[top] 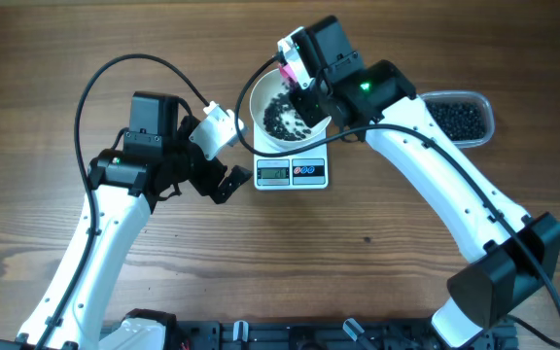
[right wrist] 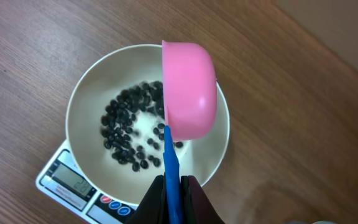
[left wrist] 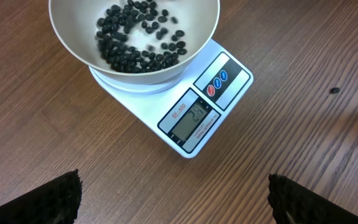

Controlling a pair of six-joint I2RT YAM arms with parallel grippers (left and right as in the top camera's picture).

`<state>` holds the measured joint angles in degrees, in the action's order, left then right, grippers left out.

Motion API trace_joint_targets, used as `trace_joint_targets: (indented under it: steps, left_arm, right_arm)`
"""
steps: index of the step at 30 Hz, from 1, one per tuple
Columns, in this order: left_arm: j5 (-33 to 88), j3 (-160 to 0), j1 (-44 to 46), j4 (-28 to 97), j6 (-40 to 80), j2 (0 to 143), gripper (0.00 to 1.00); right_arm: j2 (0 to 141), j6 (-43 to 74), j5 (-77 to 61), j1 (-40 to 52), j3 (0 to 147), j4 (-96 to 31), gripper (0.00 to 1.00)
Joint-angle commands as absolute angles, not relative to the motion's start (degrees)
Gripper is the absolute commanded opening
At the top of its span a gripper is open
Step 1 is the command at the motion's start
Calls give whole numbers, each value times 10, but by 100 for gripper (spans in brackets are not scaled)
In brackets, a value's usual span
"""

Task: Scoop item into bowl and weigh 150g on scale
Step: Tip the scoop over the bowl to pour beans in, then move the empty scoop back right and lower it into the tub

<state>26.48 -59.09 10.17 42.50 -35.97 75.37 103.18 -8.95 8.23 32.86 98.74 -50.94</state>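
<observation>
The white bowl [top: 261,101] stands on the small white scale [top: 311,173], with black beans [top: 282,117] lying loose in its bottom. My right gripper [right wrist: 173,183] is shut on the blue handle [right wrist: 171,163] of the pink scoop [right wrist: 190,93]. The scoop is tipped on its side above the bowl [right wrist: 86,118], its back toward the camera and its inside hidden. In the left wrist view the bowl [left wrist: 73,37], its beans [left wrist: 135,46] and the scale [left wrist: 232,84] lie ahead of my left gripper [left wrist: 174,180]. That gripper stands wide open over bare table, left of the scale.
A clear plastic tub [top: 484,105] of more black beans [top: 458,119] sits at the right, behind my right arm. The wooden table [top: 56,58] runs out to all sides. A dark speck [left wrist: 334,91] marks the wood near the scale.
</observation>
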Motion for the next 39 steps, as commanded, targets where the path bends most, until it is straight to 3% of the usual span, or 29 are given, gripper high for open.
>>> trace_joint_targets:
  steps: [1,25,29,39]
  left_arm:
    - [270,-591,104,425,-371,746,100]
    - [270,-591,104,425,-371,746,100]
    - [270,-591,104,425,-371,746,100]
    - [270,-591,104,425,-371,746,100]
  right_arm:
    - [1040,-120,96,331,1001,-506,5]
    - [1033,-80,55,305,1052,-550,4]
    - [1032,-58,-15,230,1110,-637,4]
    - [1063,-30,-18,-7,1173,-922,4]
